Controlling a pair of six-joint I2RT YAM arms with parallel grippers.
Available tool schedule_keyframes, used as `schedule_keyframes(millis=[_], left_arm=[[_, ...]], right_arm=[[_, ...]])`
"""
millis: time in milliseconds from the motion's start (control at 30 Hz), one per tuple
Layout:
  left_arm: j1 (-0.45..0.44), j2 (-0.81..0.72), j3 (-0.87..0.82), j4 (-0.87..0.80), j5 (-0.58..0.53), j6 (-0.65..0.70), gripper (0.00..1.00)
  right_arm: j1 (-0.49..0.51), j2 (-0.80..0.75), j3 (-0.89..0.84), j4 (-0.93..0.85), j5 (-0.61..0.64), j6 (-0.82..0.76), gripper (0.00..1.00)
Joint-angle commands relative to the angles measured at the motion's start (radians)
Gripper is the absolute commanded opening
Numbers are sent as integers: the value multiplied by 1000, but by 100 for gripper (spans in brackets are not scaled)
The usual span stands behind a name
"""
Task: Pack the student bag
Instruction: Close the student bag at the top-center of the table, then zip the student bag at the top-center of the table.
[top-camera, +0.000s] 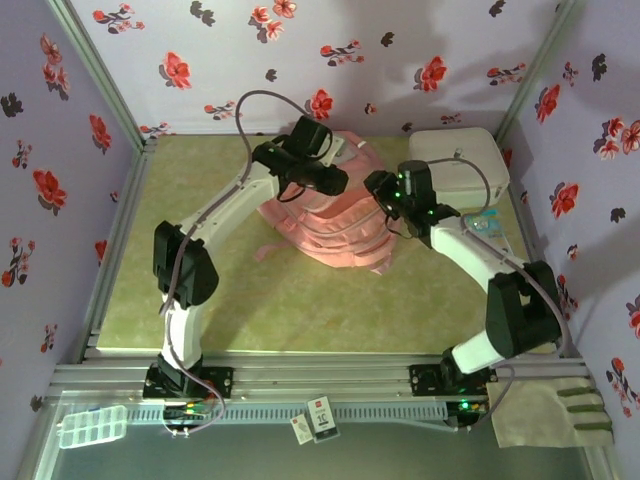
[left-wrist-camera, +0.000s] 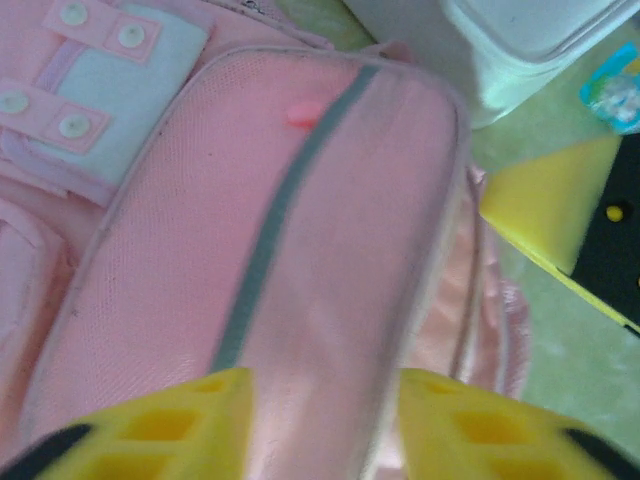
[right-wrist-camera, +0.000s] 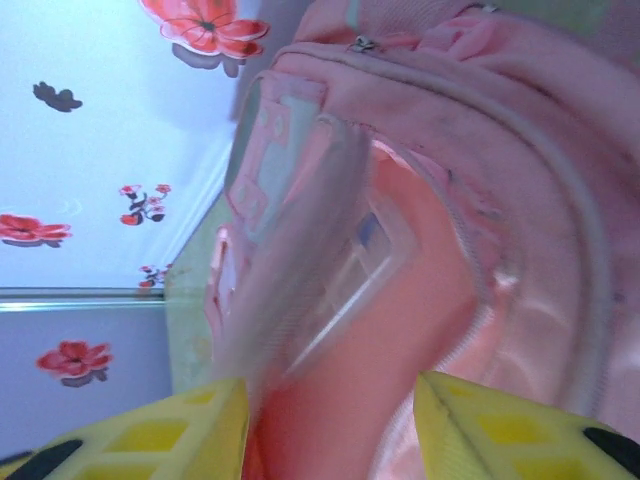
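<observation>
Top view, student bag (top-camera: 325, 238): pink, lying on the green bench (top-camera: 250, 295) towards the back, between the two arms.
Top view, left hand (top-camera: 338, 182): over the bag's upper edge; from here I cannot tell how its fingers stand.
Top view, right hand (top-camera: 378, 188): at the bag's right upper corner, close to the left hand; finger state not readable here.
Top view, white case (top-camera: 460, 160): at the back right, just beside the bag, with a blue packet (top-camera: 487, 225) in front of it.
Top view, front rail: a clear compartment box (top-camera: 90, 425) at the left, a pale glove (top-camera: 550, 410) at the right.

Left wrist view, left hand (left-wrist-camera: 322, 380): released, yellow fingers (left-wrist-camera: 170, 430) spread above a pink pocket panel; contact cannot be told.
Left wrist view, bag (left-wrist-camera: 330, 250): a grey stripe (left-wrist-camera: 270, 240) runs down the panel; a pale flap with snaps (left-wrist-camera: 110, 80) lies at upper left.
Left wrist view, right side: the white case (left-wrist-camera: 530, 50), the blue packet (left-wrist-camera: 615, 90) and a yellow finger of the right hand are beside the bag.

Right wrist view, right hand (right-wrist-camera: 330, 385): released, yellow fingers (right-wrist-camera: 150, 435) wide apart with pink fabric between them; whether the pads touch it cannot be told.
Right wrist view, bag (right-wrist-camera: 480, 200): seen very close and partly blurred, with a zip pull (right-wrist-camera: 362, 44) on its top seam.
Right wrist view, flowered wall (right-wrist-camera: 110, 150): behind the bag at the left.
</observation>
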Motion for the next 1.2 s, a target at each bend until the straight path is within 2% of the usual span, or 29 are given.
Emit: schedule_keyframes(millis=[0, 100, 267, 400, 500, 667, 767, 1033, 1167], left_arm=[[19, -123, -82, 71, 83, -12, 59], [43, -211, -224, 145, 96, -74, 71], [145, -340, -506, 294, 99, -258, 77], [254, -410, -713, 401, 113, -391, 78], [336, -464, -852, 484, 127, -454, 81], [433, -544, -1008, 567, 124, -464, 88], [470, -580, -1061, 575, 124, -458, 89], [508, -661, -1129, 543, 125, -409, 91], [512, -692, -1133, 525, 125, -379, 94]], right_arm=[[-8, -110, -38, -125, 136, -93, 52], [-7, -180, -63, -201, 185, -141, 57], [28, -221, -48, -322, 198, -219, 61], [147, -197, -7, -400, 274, -255, 63], [251, -136, 25, -396, 286, -223, 63], [415, 19, 106, -352, 291, -112, 64], [469, 97, 166, -319, 295, -36, 63], [525, 263, 280, -243, 382, 161, 52], [531, 338, 325, -221, 396, 240, 50]])
